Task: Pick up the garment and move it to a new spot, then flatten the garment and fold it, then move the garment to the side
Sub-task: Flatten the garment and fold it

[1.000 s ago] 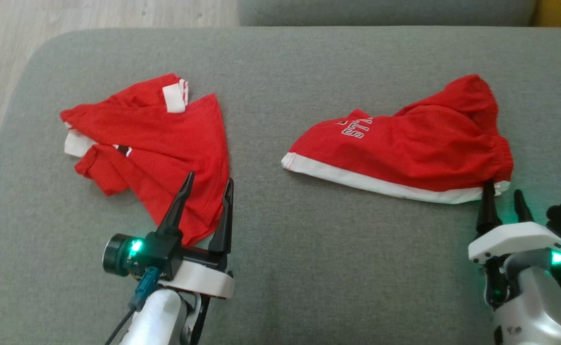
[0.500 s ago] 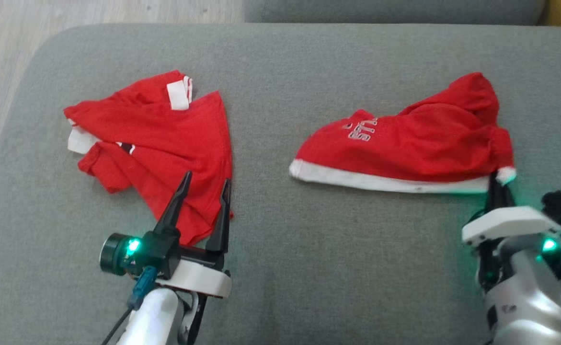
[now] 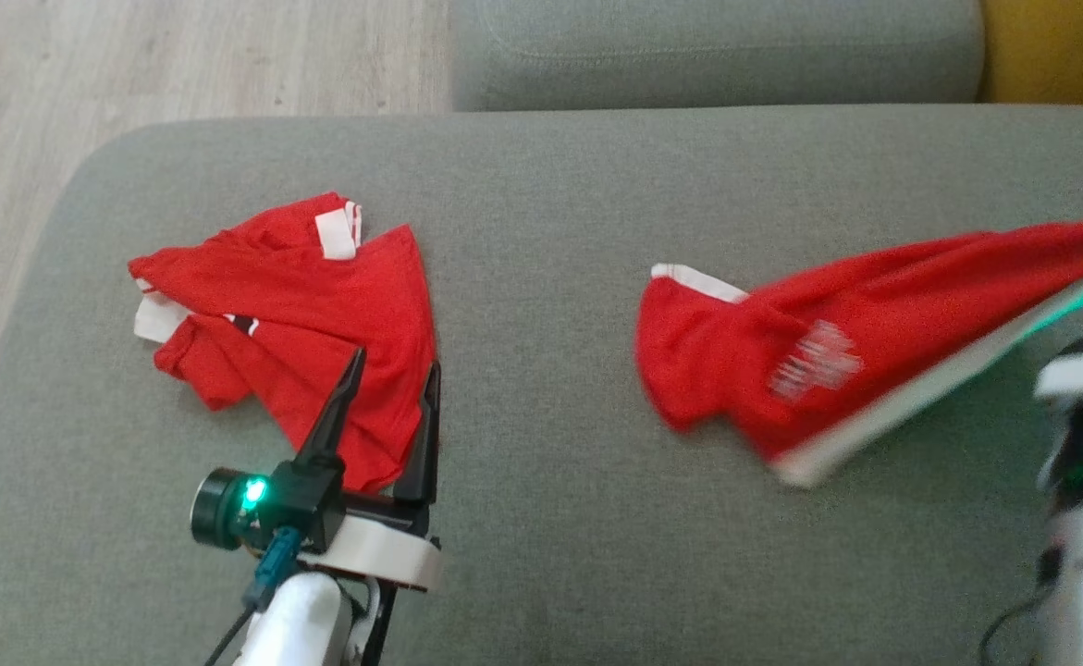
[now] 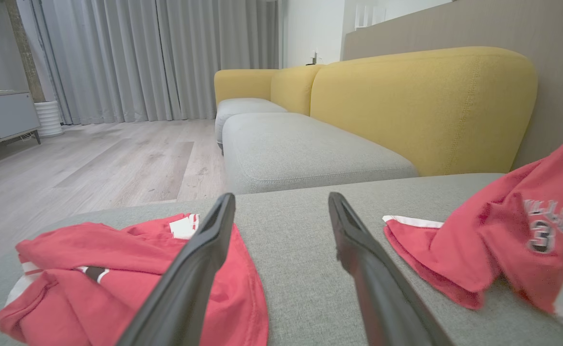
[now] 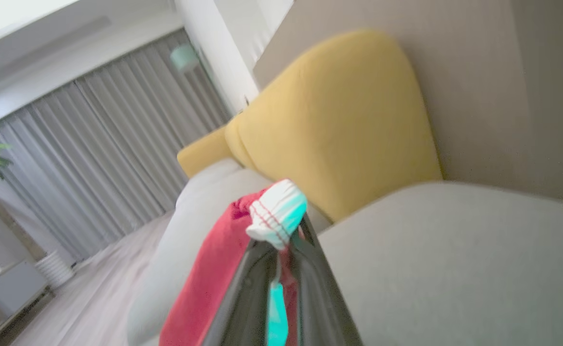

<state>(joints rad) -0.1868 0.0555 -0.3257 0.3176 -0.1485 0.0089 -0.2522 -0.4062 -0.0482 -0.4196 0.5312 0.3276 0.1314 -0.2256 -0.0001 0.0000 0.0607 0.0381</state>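
The right gripper point(image 5: 281, 238) is seen with its jaws pressed together on the white-edged corner of the red shorts point(image 5: 204, 278), a bunch of white hem point(image 5: 276, 211) standing out just beyond the fingertips. From that clamped corner, at the 3 o'clock edge of the head view, the shorts point(image 3: 781, 351) are drawn into a taut, blurred band that slopes down toward 9 o'clock, and only the far end is left resting on the grey cushion point(image 3: 550, 231). White print, with a number 3, can be made out on the cloth in the left wrist view. The left gripper point(image 3: 395, 365) is held with its jaws well apart and nothing between them, its fingertips poised over the 5 o'clock edge of a crumpled red shirt point(image 3: 291, 296) that lies on the same cushion, well apart from the shorts. A yellow backrest point(image 4: 420, 101) is seen beyond the cushion, and a wooden floor point(image 3: 180, 55) at 11 o'clock. Half a second ago the shorts lay on the cushion with the white hem along the 6 o'clock side and the right gripper at the 5 o'clock corner; that corner has since been raised and pulled toward 3 o'clock. The head camera has also shifted, while the open left gripper is found as before over the shirt.
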